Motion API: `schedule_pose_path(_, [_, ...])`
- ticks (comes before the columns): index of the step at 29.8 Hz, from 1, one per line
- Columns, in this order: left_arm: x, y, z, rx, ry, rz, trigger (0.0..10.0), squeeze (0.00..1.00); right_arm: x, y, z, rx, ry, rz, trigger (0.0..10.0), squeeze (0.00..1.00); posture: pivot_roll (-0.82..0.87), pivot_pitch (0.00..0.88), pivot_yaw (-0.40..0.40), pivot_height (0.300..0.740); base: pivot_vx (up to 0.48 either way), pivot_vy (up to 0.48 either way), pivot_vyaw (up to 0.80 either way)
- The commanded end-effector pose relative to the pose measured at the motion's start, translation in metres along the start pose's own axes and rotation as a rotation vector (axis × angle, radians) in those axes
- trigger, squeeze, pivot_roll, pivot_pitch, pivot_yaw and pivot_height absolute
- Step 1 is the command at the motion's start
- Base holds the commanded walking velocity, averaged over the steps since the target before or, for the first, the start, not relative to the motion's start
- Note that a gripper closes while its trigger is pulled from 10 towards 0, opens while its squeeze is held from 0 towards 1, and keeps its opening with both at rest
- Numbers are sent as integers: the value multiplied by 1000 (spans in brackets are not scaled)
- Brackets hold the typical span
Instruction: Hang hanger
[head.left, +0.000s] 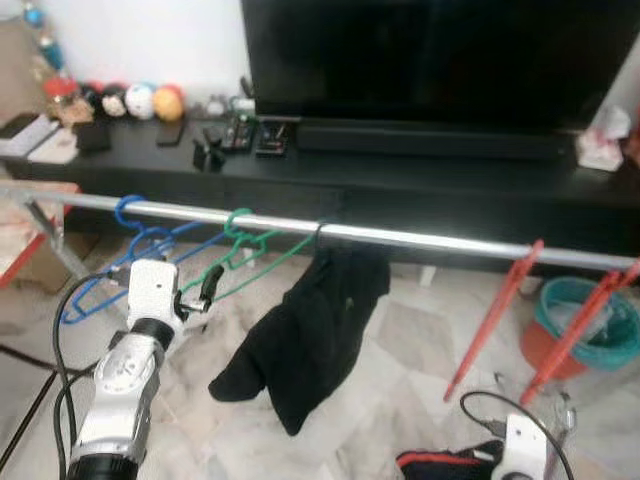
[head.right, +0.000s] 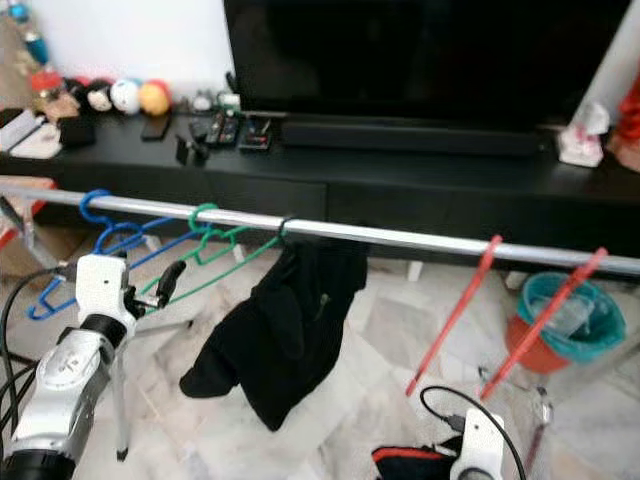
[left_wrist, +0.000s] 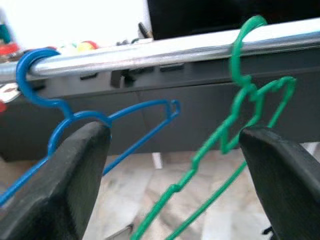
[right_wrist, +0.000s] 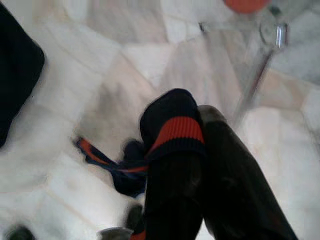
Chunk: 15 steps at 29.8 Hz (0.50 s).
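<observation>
A green hanger (head.left: 240, 250) hangs by its hook on the silver rail (head.left: 420, 238), between a blue hanger (head.left: 130, 235) and a black garment (head.left: 310, 330) on a dark hanger. My left gripper (head.left: 197, 295) is raised just below the green hanger. In the left wrist view it (left_wrist: 175, 135) stands open, its fingers (left_wrist: 75, 165) wide apart, with the green hanger (left_wrist: 235, 125) near one finger and touching neither. Low at the right, my right gripper (right_wrist: 197, 112) is shut on a black cloth with a red stripe (right_wrist: 175, 130), also seen by the right arm (head.left: 440, 462).
Behind the rail stand a black TV console (head.left: 420, 175) and a large TV (head.left: 440, 50). Red hangers slant down at the right beside a teal basket (head.left: 590, 320). Small toys (head.left: 140, 100) line the console's left end. The floor is pale marble tile.
</observation>
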<state>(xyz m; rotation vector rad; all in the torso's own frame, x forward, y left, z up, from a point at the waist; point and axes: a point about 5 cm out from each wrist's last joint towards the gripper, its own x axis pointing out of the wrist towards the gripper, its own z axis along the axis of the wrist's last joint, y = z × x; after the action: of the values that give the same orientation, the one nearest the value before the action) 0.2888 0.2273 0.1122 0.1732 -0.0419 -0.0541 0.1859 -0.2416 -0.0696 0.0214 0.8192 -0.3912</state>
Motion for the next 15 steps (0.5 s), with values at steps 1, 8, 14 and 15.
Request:
schedule_pose_path(1, [6,-10,10,-11,-39,-31,10000,0,-1,-12,-4,4,9,-31,10000,0,-102,0,5,740,296,0,0])
schedule_pose_path(8, [5,-11,9,-14,-41,-32,10000,0,-1,-13,-5,0,11,-33,10000,0,-103,0,2,740,306,0,0])
schedule_pose_path(14, [5,-11,9,-15,-30,-45,10000,0,-1,-13,-5,0,10,-31,10000,0,-101,0,1,740,145,0,0])
schedule_pose_path(15, [5,-11,9,-16,-29,-47,10000,0,-1,-13,-5,0,10,-31,10000,0,-99,0,3,740,0,0,0])
